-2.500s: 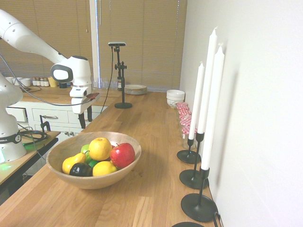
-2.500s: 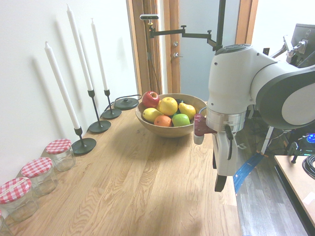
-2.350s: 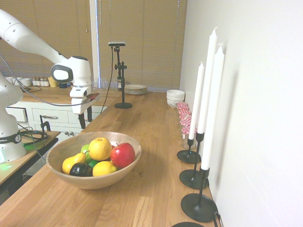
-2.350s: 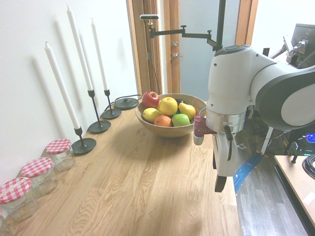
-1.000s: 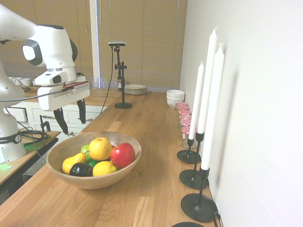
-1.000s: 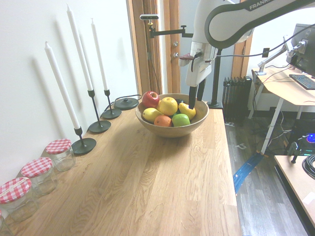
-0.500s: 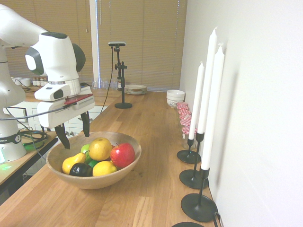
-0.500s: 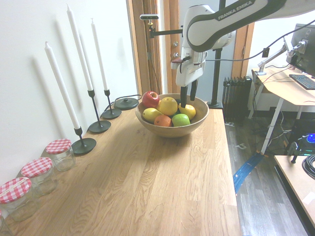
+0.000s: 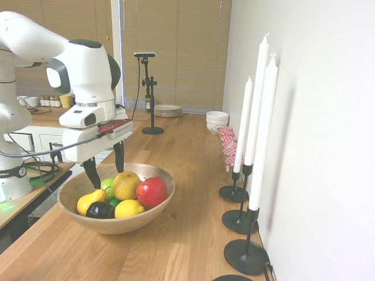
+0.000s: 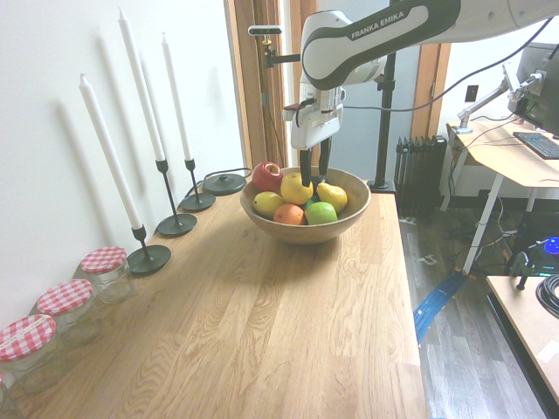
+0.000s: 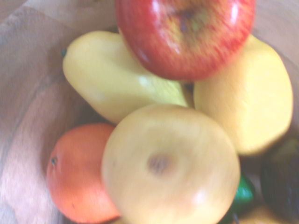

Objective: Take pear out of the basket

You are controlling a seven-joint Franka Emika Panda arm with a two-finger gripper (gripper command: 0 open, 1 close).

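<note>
while 1 basket (image 9: 111,225) holds 1 pear (image 9: 125,185), 1 hand (image 9: 106,173) hovers wide open above.

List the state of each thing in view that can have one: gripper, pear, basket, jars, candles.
Gripper: open, empty, above the basket.
Pear: in the basket, not gripped.
Basket: upright, holding fruit.
Jars: closed, cloth-patterned lids on.
Candles: unlit, standing in holders.

The white arm (image 9: 85,70) is reaching in and bending down at the wrist; its 1 gripper (image 9: 106,171) is pointing downward, 2 dark fingers standing apart.
</note>
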